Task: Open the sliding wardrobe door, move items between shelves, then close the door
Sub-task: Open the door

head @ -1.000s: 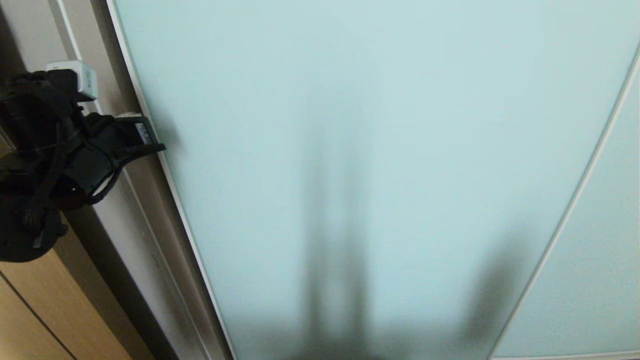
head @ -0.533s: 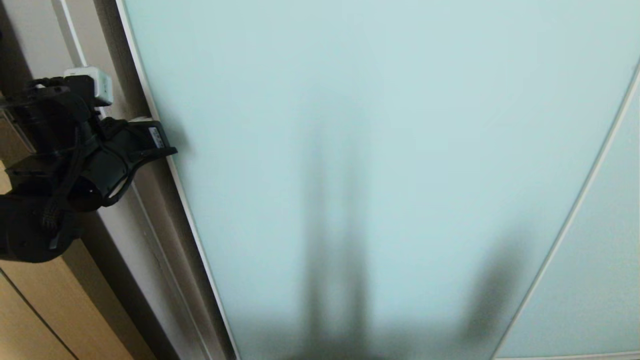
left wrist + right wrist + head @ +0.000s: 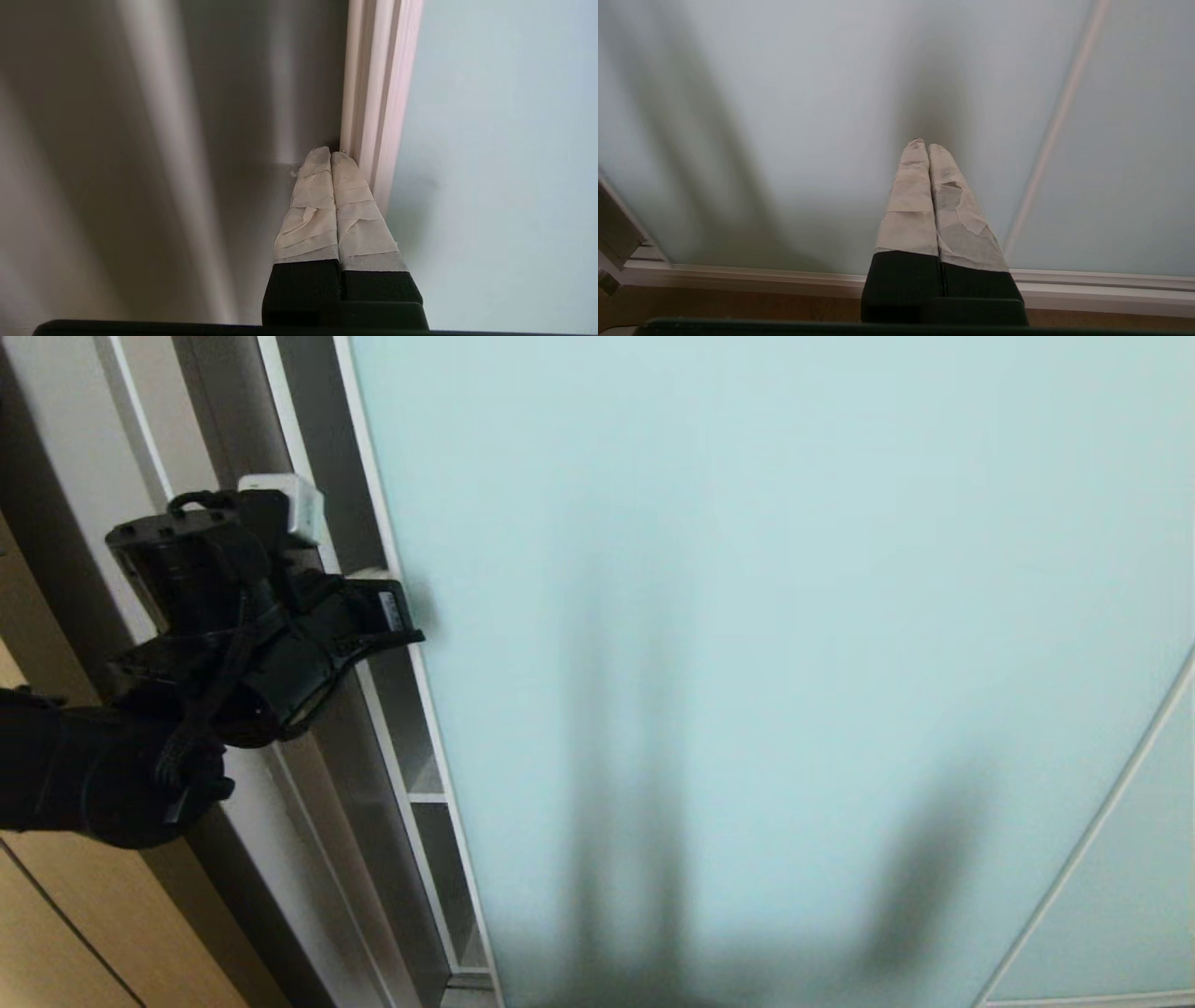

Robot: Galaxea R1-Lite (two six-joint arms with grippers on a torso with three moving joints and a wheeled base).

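Far left: tan wood panel [image 3: 56, 933], then the wardrobe's white side post [image 3: 140, 457]. Not our concern.

Our left gripper [image 3: 411, 633] sits at the left edge of the door [image 3: 747, 616], taped fingers [image 3: 322, 205] pressed together, nothing held. In the wrist view the tips lie right against the door's frame strip [image 3: 373, 93], on its open-gap side; contact looks likely but we can't confirm it.

Key relation: the door lies to the right of the gripper, its long axis running floor to ceiling, its travel sideways to the right. So we judge the push has to go rightward, square to that edge, with the tips behind the frame.

A narrow gap shows left of the door, with shelves [image 3: 425, 796] edge-on inside. The cushion is not visible yet.

Right side: our right gripper [image 3: 928, 148] is pinched closed and empty, pointing at the glass low near the bottom rail [image 3: 738, 275], well away from the working edge. The left arm is clearly the nearer.
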